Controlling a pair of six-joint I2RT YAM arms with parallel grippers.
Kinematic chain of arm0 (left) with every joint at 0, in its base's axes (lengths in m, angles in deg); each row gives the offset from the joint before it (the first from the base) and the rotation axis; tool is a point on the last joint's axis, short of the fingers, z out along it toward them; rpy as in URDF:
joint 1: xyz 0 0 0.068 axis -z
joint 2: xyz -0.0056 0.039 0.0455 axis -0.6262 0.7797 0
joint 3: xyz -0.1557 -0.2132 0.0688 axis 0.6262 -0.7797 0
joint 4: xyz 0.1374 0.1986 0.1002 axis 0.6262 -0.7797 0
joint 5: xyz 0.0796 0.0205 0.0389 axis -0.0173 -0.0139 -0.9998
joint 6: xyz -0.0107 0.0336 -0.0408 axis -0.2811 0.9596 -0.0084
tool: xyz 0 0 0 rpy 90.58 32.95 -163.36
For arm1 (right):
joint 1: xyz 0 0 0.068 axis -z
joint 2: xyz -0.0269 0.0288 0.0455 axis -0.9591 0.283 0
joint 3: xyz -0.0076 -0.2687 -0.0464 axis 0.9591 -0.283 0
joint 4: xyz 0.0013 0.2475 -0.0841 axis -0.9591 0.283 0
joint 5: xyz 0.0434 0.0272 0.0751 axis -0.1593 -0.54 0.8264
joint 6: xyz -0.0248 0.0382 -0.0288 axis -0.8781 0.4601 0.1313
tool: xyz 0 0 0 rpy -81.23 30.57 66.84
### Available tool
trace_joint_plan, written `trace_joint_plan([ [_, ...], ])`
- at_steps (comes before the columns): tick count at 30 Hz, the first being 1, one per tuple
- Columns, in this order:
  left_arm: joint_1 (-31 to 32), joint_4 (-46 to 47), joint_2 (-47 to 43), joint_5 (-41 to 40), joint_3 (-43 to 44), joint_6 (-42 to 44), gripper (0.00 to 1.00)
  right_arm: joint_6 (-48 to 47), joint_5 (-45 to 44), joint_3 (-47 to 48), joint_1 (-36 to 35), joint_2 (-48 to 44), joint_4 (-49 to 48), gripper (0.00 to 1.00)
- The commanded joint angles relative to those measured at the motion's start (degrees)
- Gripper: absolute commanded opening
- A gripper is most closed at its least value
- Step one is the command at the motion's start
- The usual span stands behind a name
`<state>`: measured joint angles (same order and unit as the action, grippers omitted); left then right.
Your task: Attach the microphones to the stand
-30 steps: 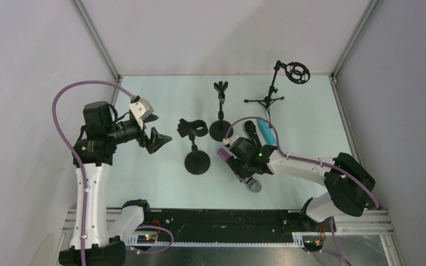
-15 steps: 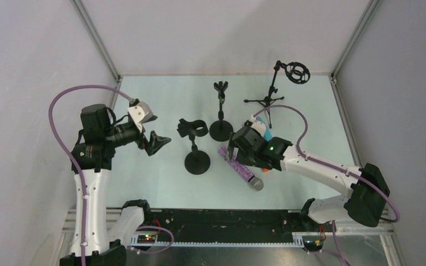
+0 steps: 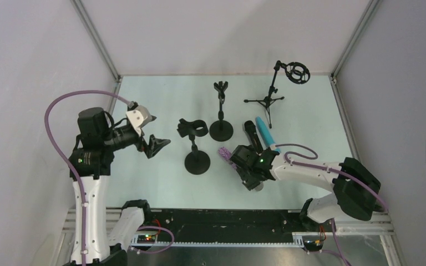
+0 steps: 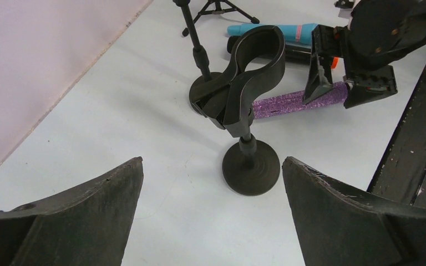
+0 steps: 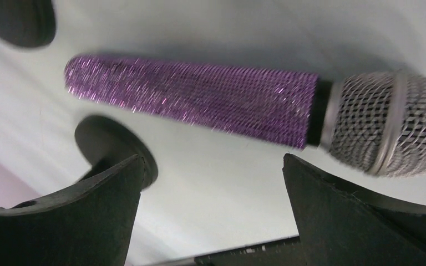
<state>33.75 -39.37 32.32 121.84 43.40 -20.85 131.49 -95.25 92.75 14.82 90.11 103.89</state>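
Note:
The purple glittery microphone (image 5: 199,94) with its silver mesh head (image 5: 388,122) lies flat on the table. My right gripper (image 3: 248,173) hovers open just above it, jaws wide and empty (image 5: 212,160); its purple end (image 3: 222,151) sticks out past the gripper. The black microphone (image 3: 250,132) and the teal microphone (image 3: 265,131) lie side by side behind it. The near stand (image 3: 193,128) has an empty clip (image 4: 255,72) on a round base (image 4: 251,166). My left gripper (image 3: 155,145) is open and empty, raised left of that stand and facing it (image 4: 212,160).
A second round-base stand (image 3: 221,91) with an empty clip stands behind the first. A tripod stand (image 3: 266,101) with a ring shock mount (image 3: 297,73) stands at the back right. Enclosure walls bound the table on three sides.
My right gripper swung back towards the black and teal microphones, then returned lower over the purple microphone. My left arm drifted slightly left. The microphones stayed on the table.

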Motion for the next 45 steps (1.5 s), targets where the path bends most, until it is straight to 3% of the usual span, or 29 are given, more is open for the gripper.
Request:
trace_joint_plan([
  [1,-0.40,0.88,-0.63,0.98,-0.38,1.24,1.00,10.88,-1.90,-1.36,1.91,2.46,-0.54,0.99],
  [15,-0.38,0.84,0.21,1.63,-0.29,1.66,1.00,5.32,-7.71,-3.07,9.34,3.57,2.98,0.97],
  [24,-0.39,0.89,0.26,2.13,-0.31,1.47,1.00,-0.88,-7.35,1.32,12.02,10.58,6.03,0.83],
  [29,-0.42,0.84,0.05,2.13,-0.35,1.69,1.00,-2.44,-7.72,1.41,12.38,10.57,6.03,0.74],
  [33,-0.42,0.82,-0.11,1.94,-0.51,1.81,1.00,-4.23,-8.02,1.41,12.43,9.98,6.30,0.60],
  [38,-0.35,0.80,-0.82,1.42,-1.10,2.47,1.00,-6.08,-9.19,1.35,11.37,6.14,11.17,0.52],
  [45,-0.43,0.85,-0.95,1.41,-1.43,2.61,1.00,-7.51,-9.39,1.06,7.89,1.52,13.71,0.52],
])
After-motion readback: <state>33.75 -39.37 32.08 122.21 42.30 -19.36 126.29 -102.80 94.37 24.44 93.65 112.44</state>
